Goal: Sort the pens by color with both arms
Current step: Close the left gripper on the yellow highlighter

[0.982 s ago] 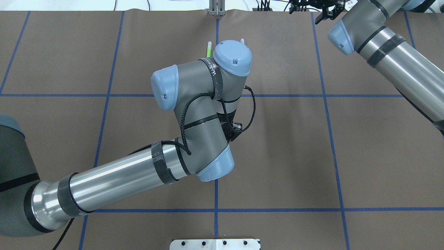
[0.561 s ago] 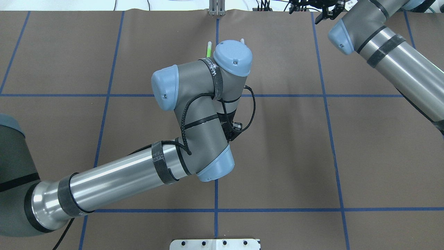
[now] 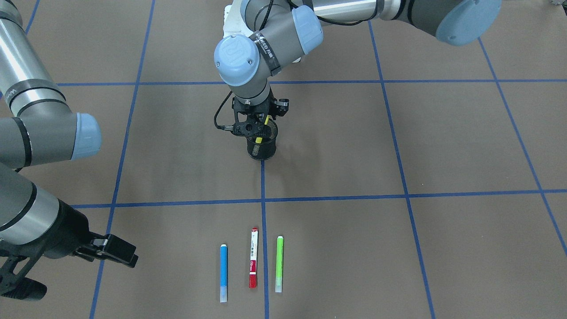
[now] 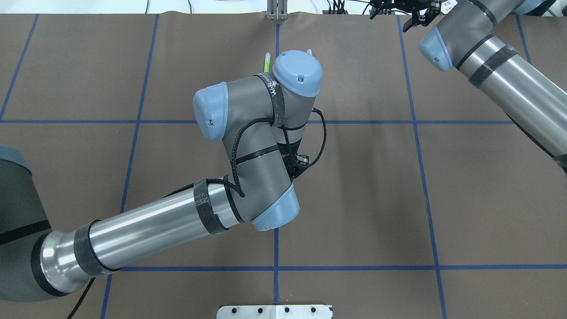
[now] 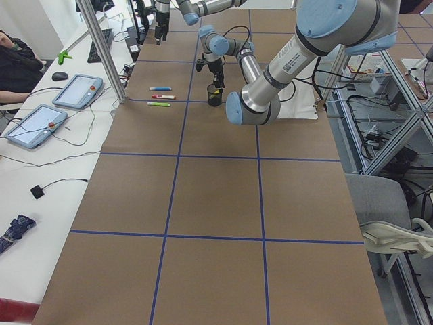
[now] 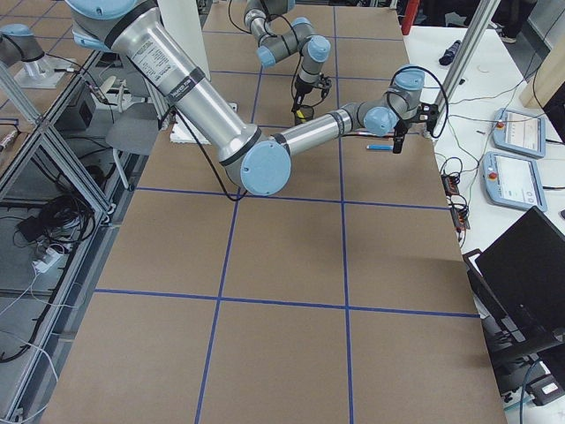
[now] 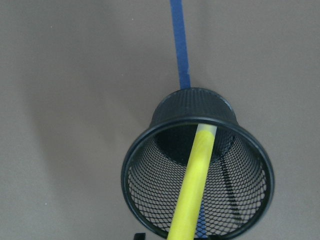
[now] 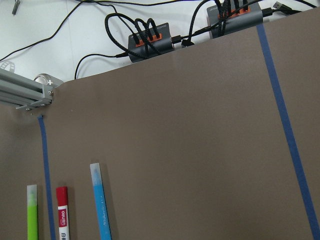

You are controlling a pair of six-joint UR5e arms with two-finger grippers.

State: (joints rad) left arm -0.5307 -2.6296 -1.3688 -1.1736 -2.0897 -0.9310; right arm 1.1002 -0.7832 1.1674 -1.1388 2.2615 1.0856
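Working on yellow pen [image 7: 193, 185]: sits tilted inside black mesh cup [image 7: 150, 200], pale end down near the cup floor, upper part running out past the rim toward the wrist camera. Looks like the last one unsorted. Blue pen [image 3: 223, 268], red pen [image 3: 253, 259] and green pen [image 3: 279, 261] already laid parallel in a row on table [image 3: 443, 146], well apart from the cup.

Left gripper [image 3: 258, 125] directly over the cup, around the pen's top. Jaws are not clamped on it, merely straddling. Right gripper [image 3: 86, 279] off to the side of the row, jaws apart, empty.

For the pull:
- Confirm a firm pinch first.
- Lift along the pen's own axis until the pale end clears the rim.
- Avoid sideways drag, which risks tipping the cup.
- Lay down parallel, beside green.
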